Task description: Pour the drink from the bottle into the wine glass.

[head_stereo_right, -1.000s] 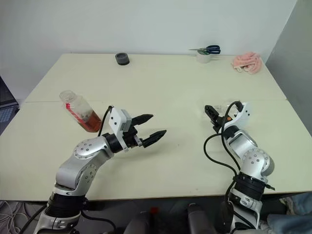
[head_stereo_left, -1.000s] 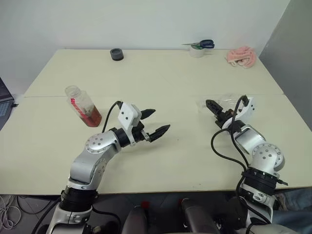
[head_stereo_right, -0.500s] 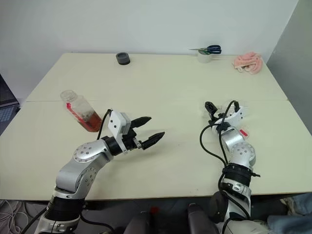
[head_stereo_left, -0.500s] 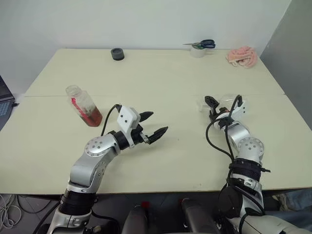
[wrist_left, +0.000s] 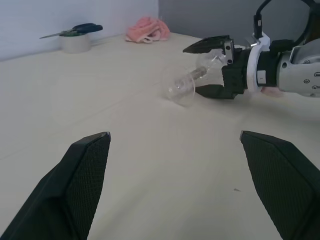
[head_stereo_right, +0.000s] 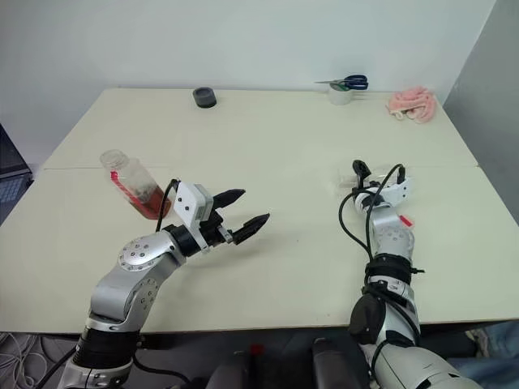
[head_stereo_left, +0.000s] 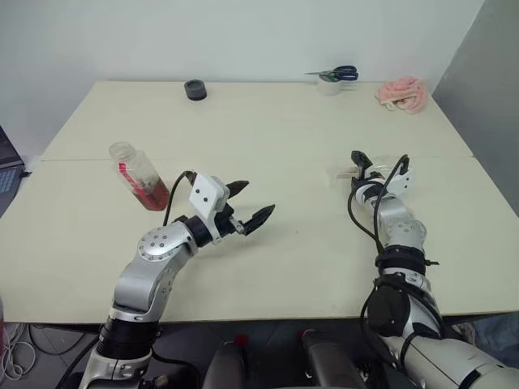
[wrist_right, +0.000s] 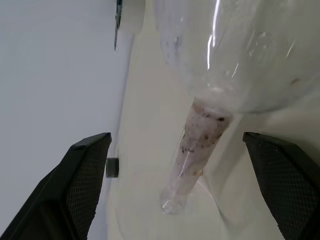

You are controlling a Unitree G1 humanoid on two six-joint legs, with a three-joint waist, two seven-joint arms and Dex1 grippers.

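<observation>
L gripper [head_stereo_left: 248, 203] nearest, fingers spread wide, empty, above table [head_stereo_left: 268, 267]. R gripper [wrist_left: 212, 67] also wide, its fingers either side of wine glass [wrist_left: 192, 80] bowl; glass lies on its side, not clamped. Bottle [head_stereo_left: 139, 176] w/ reddish drink [head_stereo_left: 154, 194] stands upright, L side. Far edge: tape roll [head_stereo_left: 194, 89], scissors [head_stereo_left: 334, 74], pink cloth [head_stereo_left: 400, 92].

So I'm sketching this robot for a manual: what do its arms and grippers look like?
Both arms are rounded silver-grey metal segments with black joint rings. Each ends in a white wrist block carrying two black, pointed, textured fingers: left gripper, right gripper. A black cable loops over each wrist. The right wrist has a small red mark.
</observation>
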